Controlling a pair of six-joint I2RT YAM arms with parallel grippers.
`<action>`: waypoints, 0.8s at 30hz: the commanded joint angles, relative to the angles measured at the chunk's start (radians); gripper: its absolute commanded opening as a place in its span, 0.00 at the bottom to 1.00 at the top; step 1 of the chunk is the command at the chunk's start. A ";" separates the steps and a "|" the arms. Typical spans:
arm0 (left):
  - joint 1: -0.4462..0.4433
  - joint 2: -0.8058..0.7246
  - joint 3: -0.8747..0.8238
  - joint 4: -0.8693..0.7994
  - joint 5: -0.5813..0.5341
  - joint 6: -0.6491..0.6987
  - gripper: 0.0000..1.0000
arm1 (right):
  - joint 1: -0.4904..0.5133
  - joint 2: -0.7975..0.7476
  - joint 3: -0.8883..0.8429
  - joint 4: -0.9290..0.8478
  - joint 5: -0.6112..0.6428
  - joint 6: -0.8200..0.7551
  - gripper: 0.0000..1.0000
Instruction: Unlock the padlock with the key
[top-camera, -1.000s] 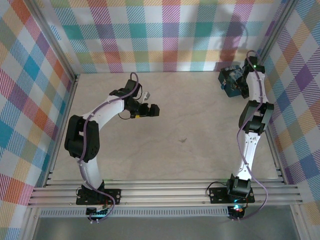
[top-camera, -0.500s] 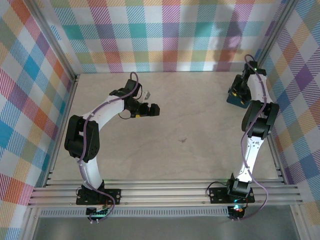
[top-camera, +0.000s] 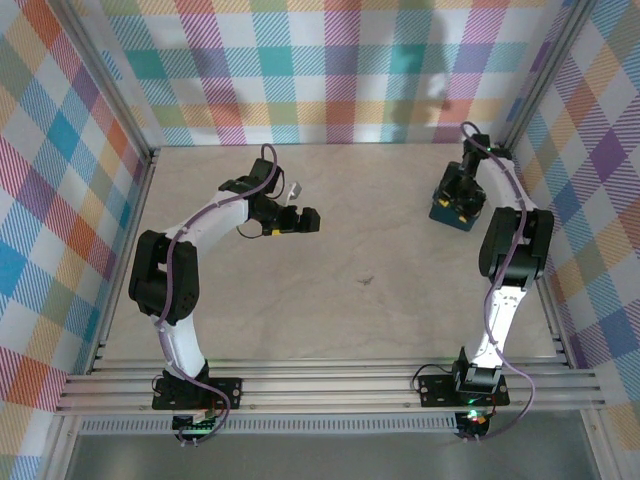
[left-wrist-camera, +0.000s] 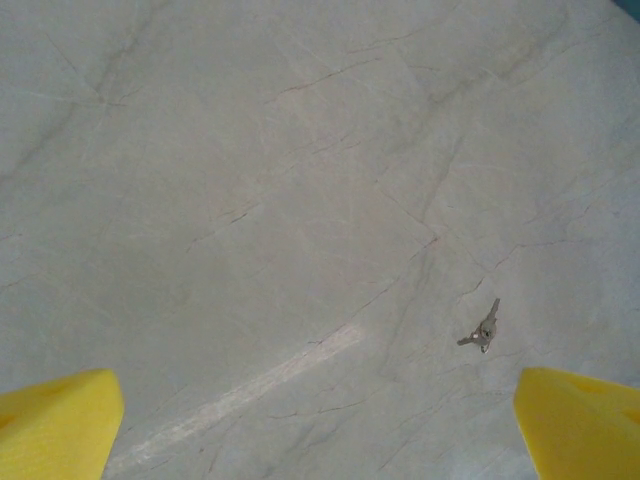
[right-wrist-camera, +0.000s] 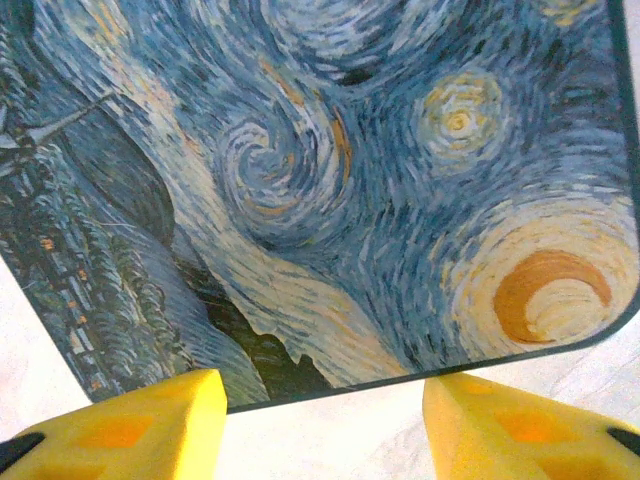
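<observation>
One key (left-wrist-camera: 484, 328) lies flat on the pale, veined table (top-camera: 400, 330), alone on bare surface near the middle. From above it is only a small dark fleck (top-camera: 367, 279), well apart from both arms. In the left wrist view it is a thin silvery-grey sliver: a slim blade points up and to the right from a small rounded head, and a short stub sticks out to the lower left. It is too small to tell whether that stub is a ring or part of the key.

Two grippers are at work. The left gripper (top-camera: 306, 218) hangs over the table's left half, and in its own camera (left-wrist-camera: 318, 425) its two yellow fingertips (left-wrist-camera: 55, 420) are spread wide at the bottom corners, with nothing but table between them. The key sits ahead of the right-hand tip, not touching it.

One square box (top-camera: 441, 212) with a dark-blue swirling painting print is moving at the far right of the table, near the plaid wall (top-camera: 300, 70). The right gripper (top-camera: 460, 198) moves with it. In the right wrist view (right-wrist-camera: 325, 425) its yellow fingers (right-wrist-camera: 130, 420) are partly spread with only pale table between them. The box's printed top (right-wrist-camera: 330, 180) lies just past the tips, and I cannot tell whether they touch its edge.
</observation>
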 joint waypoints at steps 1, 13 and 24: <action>-0.007 -0.035 0.003 -0.006 0.028 0.017 1.00 | 0.070 -0.006 -0.080 -0.056 -0.076 -0.037 0.55; -0.006 -0.066 -0.018 0.004 -0.069 -0.019 1.00 | 0.370 -0.064 -0.146 -0.040 -0.126 -0.081 0.56; 0.000 -0.128 -0.064 -0.025 -0.212 -0.101 1.00 | 0.638 -0.028 -0.058 -0.069 -0.182 -0.108 0.56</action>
